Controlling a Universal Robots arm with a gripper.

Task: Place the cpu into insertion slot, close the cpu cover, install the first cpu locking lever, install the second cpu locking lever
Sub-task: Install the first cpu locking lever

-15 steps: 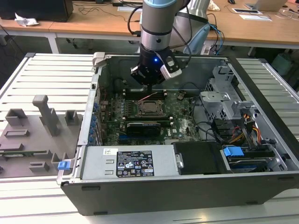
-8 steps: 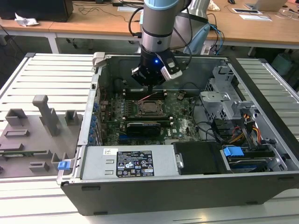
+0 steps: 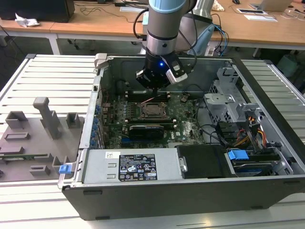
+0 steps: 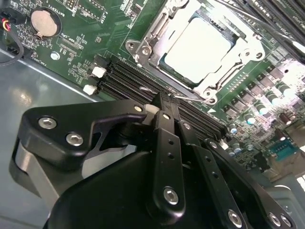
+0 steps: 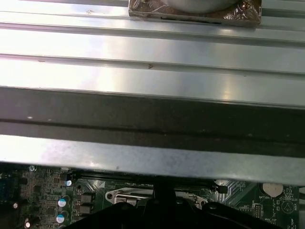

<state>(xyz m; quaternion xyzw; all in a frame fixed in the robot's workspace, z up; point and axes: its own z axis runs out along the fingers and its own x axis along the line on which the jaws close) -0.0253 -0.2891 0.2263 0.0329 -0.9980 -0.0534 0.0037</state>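
Big picture first: open computer case lying on its side, with the green motherboard across its floor. In the exterior view the drive cage sits at about 3 o'clock from the board's middle.

The arm comes down from 12 o'clock and the gripper hangs low inside the case, right over the board.

The insertion slot is at roughly 6 o'clock from the fingertips in the exterior view, very near, with nothing in between.

The second wrist view shows the gripper up close. Its fingers are pressed together with no gap I can see. The tip is over the black memory slots, just beside the socket's near edge.

The cpu is already sitting in the insertion slot, pale top facing up. The cpu cover looks folded down flat around it, so I'd call those two steps done.

The part that matters is a thin metal locking lever sticking up at a slant from the socket's corner, not parallel to the memory slots. By my read that's 8-to-2 in the exterior view. The fingertips are right at that rod, about mid-length. They're not pinching it, but I can't tell if they're touching it or just hovering alongside.
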